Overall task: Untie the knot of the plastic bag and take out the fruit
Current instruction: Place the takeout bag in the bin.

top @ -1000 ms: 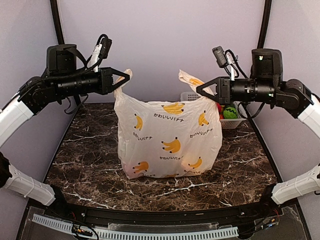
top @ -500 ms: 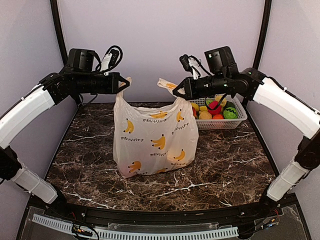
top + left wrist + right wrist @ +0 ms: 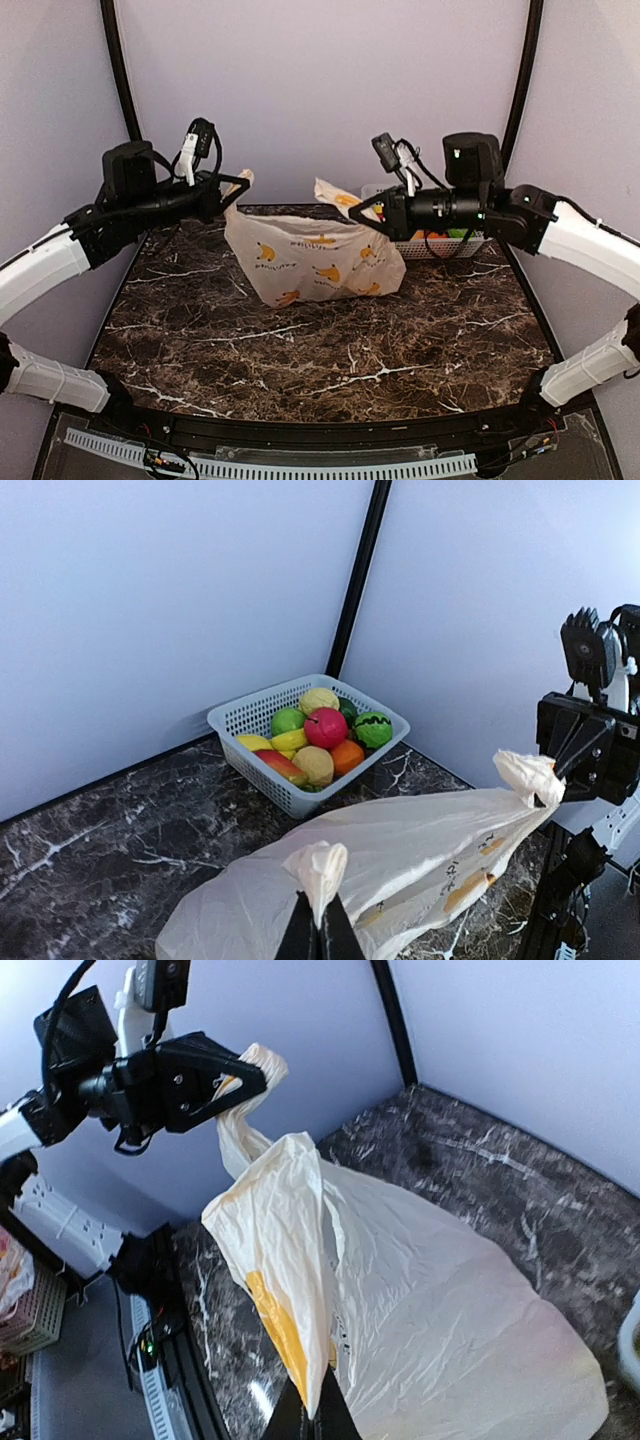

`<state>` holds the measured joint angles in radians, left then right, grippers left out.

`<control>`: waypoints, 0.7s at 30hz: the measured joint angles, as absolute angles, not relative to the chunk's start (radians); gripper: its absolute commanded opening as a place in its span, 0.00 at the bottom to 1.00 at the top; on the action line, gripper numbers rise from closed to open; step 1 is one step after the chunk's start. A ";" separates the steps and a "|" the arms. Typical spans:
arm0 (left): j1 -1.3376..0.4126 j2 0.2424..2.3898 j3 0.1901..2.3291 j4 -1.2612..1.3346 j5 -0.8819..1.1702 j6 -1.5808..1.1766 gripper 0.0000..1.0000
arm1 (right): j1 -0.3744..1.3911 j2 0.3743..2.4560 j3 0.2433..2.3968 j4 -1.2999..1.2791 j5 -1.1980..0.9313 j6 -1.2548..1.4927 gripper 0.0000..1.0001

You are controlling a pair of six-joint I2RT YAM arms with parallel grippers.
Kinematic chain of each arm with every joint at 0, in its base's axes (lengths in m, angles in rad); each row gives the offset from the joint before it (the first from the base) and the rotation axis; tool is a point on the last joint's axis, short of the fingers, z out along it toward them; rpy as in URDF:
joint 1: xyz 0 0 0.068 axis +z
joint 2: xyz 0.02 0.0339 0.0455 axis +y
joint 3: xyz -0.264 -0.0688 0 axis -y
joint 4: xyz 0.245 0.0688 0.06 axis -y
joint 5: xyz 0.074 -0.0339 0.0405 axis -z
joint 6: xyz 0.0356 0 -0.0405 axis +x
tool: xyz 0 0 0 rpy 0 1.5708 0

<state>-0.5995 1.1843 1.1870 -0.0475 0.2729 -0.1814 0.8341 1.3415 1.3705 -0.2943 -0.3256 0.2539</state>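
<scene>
Plastic bag [image 3: 315,265]: one, banana-printed, hanging above marble table [image 3: 330,350], its two handles [image 3: 330,192] held apart.
Left gripper [image 3: 238,186]: one, clamped on the left handle.
Right gripper [image 3: 352,208]: one, pinching the right handle.
White mesh basket [image 3: 250,718]: one, far right corner.
Fruit [image 3: 326,727]: roughly ten pieces in the basket, countable only in left wrist view; in top view the right arm mostly hides them.
</scene>
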 measured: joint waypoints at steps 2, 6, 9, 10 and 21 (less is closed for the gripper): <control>-0.599 1.118 0.991 0.043 0.301 -0.212 0.01 | 0.874 1.276 1.174 -0.241 -0.342 0.285 0.00; -0.617 1.102 0.624 0.197 0.331 -0.295 0.01 | 0.942 1.268 0.866 -0.155 -0.362 0.380 0.00; -0.640 1.100 0.463 0.214 0.337 -0.347 0.01 | 1.003 1.273 0.730 -0.126 -0.368 0.456 0.00; -0.651 1.091 0.439 0.216 0.339 -0.360 0.01 | 1.021 1.273 0.721 -0.119 -0.369 0.475 0.04; -0.662 0.916 0.437 0.252 0.274 -0.409 0.09 | 1.054 1.205 0.852 -0.157 -0.279 0.501 0.80</control>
